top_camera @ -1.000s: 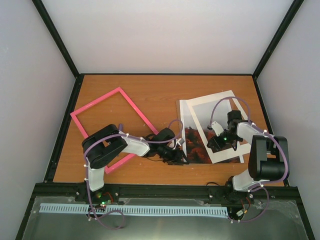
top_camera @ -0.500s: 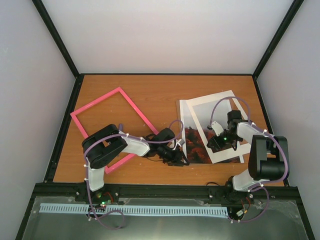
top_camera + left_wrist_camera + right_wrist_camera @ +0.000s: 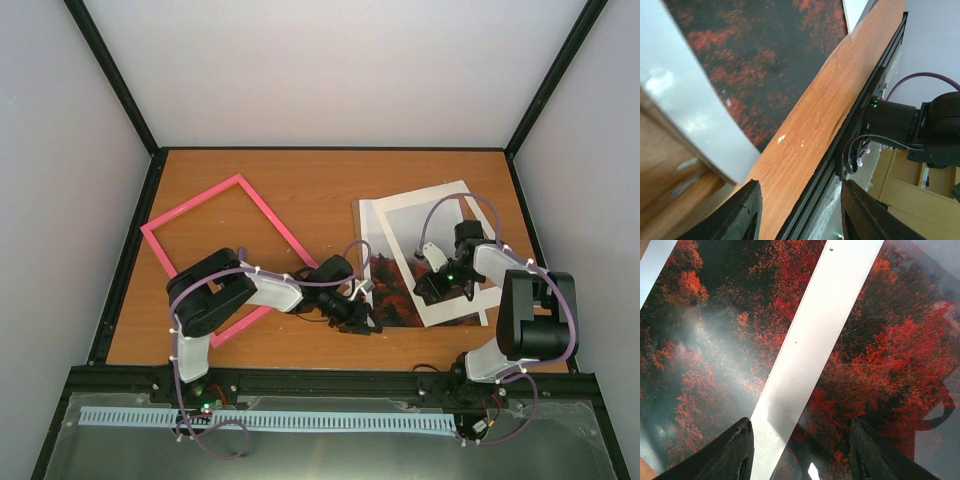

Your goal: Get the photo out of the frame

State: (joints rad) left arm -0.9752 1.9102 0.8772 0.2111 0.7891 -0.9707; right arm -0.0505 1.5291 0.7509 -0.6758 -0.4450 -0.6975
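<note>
left hand (image 3: 799, 192) spread over the desk (image 3: 812, 125), photo (image 3: 765, 55) edge just ahead; right hand (image 3: 800, 427) spread above the photo, white strip (image 3: 810, 340) below it.

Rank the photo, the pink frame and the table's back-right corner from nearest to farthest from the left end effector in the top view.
1. Nearest, the photo, just right of the left end effector.
2. Then the frame, off to its left.
3. Last, the table's back-right corner, far back right.
</note>
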